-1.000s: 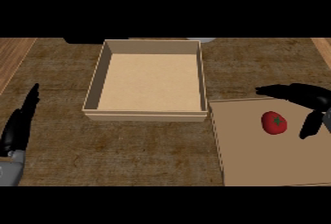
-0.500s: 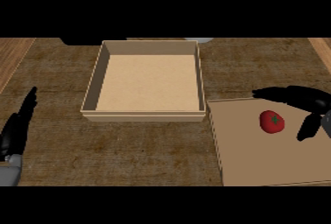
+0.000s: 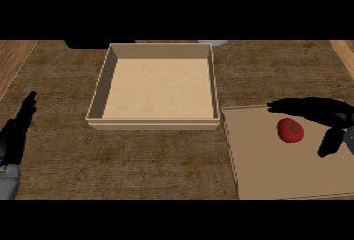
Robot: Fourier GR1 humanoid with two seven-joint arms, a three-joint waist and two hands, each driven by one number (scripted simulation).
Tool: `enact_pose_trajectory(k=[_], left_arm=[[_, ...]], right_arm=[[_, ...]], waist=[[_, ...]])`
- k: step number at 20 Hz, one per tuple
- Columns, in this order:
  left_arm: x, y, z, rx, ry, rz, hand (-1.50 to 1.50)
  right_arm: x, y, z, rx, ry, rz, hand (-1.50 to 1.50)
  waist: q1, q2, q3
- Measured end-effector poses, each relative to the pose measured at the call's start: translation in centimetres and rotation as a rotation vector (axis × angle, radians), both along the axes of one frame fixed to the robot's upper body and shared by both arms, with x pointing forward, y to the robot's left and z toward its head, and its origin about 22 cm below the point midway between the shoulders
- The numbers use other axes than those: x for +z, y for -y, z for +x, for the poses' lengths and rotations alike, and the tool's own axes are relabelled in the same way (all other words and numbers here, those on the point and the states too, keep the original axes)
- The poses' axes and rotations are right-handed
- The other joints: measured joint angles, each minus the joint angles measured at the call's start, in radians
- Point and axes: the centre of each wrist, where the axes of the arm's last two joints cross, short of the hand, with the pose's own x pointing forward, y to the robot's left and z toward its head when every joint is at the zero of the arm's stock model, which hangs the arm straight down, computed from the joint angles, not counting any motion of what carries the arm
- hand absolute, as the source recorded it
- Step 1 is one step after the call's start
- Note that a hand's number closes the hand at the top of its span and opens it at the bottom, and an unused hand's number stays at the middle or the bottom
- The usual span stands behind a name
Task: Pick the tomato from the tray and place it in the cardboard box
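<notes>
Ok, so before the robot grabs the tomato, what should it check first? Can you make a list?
1. Tomato lies on the tray: ok.
2. Right hand is at the tomato, fingers above it and thumb to its right: ok.
3. Right hand is open, ready to close: ok.
4. Hand already holds the tomato: not ok, the fingers are not curled round it yet.
5. Cardboard box has room inside, nothing in it: ok.
6. Left hand rests at the view's left edge, away from the box: ok.
</notes>
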Motion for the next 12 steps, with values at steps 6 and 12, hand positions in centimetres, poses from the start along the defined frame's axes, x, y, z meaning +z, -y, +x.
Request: enact_pose_trajectory(k=[6, 12], left_arm=[[0.5, 0.0, -0.1, 0.0, -0.006, -0.006, 0.0], [-0.6, 0.3, 0.1, -0.003, -0.007, 0.002, 0.0]], right_arm=[[-1.6, -1.2, -0.5, -0.028, -0.035, -0.057, -1.5], [-2.8, -2.4, 0.0, -0.055, 0.06, -0.016, 1.5]], waist=[[0.003, 0.001, 0.0], [0.004, 0.0, -0.003]])
